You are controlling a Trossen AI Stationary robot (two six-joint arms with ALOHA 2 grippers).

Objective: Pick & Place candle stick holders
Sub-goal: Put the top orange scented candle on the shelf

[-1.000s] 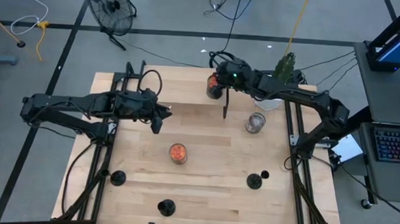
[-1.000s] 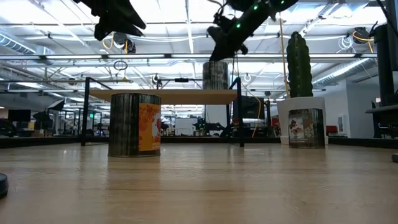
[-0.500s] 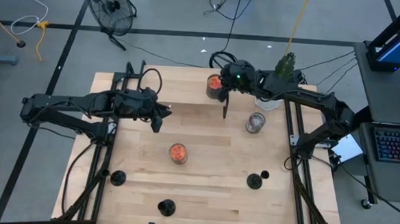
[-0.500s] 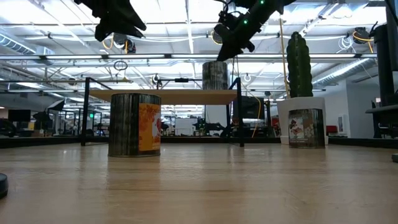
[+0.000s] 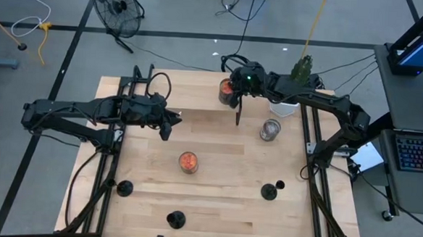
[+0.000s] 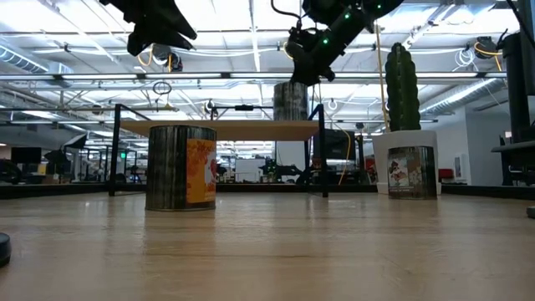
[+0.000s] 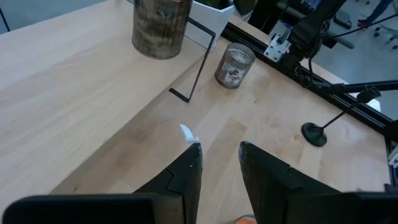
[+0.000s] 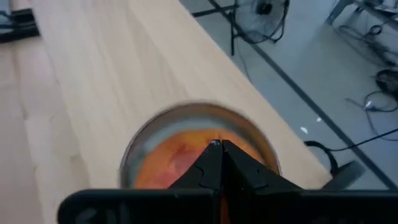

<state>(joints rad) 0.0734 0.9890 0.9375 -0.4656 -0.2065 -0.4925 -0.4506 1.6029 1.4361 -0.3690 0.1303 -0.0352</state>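
Observation:
Three matte-black candle stick holders stand on their round bases on the wooden table: one near left (image 5: pixel 124 188), one at the near edge (image 5: pixel 175 219), one near right (image 5: pixel 268 191). The near-right holder also shows in the left wrist view (image 7: pixel 316 132). My left gripper (image 5: pixel 169 127) hangs open and empty above the table's left-centre (image 7: pixel 219 152). My right gripper (image 5: pixel 233 90) is shut and empty, held just above the orange-topped can (image 8: pixel 186 143) at the far edge (image 6: pixel 294 79).
A second orange-topped can (image 5: pixel 188 161) stands mid-table and a metal can (image 5: pixel 270 129) at the right. A potted cactus (image 5: pixel 299 72) stands at the far right. A thin black bent rod (image 7: pixel 199 62) stands beside the far can. A small white scrap (image 7: pixel 186 132) is stuck to my left gripper's fingertip.
My right gripper has dipped a little and turned slightly over the far can, staying shut.

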